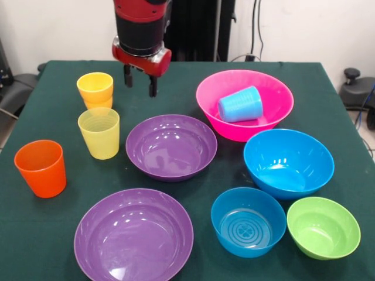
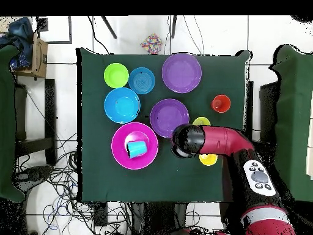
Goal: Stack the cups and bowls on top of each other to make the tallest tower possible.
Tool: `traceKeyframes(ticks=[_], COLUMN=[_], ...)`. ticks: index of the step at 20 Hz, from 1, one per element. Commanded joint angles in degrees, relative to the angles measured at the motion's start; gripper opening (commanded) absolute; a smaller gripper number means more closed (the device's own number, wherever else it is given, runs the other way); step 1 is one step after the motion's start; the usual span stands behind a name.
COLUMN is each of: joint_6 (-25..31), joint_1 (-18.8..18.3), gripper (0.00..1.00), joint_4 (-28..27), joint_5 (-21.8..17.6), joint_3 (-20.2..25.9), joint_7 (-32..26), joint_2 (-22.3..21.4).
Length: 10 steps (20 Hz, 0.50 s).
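Observation:
My gripper (image 1: 139,82) is open and empty. It hangs just above the table behind the far purple bowl (image 1: 171,146) and right of the two amber-yellow cups (image 1: 95,89), which are nested in one stack. The pale yellow ribbed cup (image 1: 99,133) stands upright in front of that stack. The orange cup (image 1: 41,168) stands at the left. The light blue cup (image 1: 241,104) lies on its side inside the big pink bowl (image 1: 275,117). The second purple bowl (image 1: 133,234), big blue bowl (image 1: 289,163), small blue bowl (image 1: 248,221) and green bowl (image 1: 323,227) sit singly.
The dark green table (image 1: 58,234) carries all the pieces. In the overhead view the red arm (image 2: 220,141) covers the gripper and reaches over the table's right part, between the pale yellow cup (image 2: 202,122) and the amber cups (image 2: 208,160). Cables lie on the floor.

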Motion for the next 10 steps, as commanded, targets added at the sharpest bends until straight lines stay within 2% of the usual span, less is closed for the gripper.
traceKeyframes(ticks=[1,7,10], joint_6=[6.0,6.4,6.6], joint_1=[0.1,1.5,0.9], gripper=[1.00,1.00,1.00], joint_4=[-10.0,-15.1,-16.8], joint_5=[-2.4,-2.9,-2.3], joint_3=[1.5,0.1,0.1], joint_7=[-4.9,-3.1,-3.1], joint_2=[2.1,4.5,6.7])
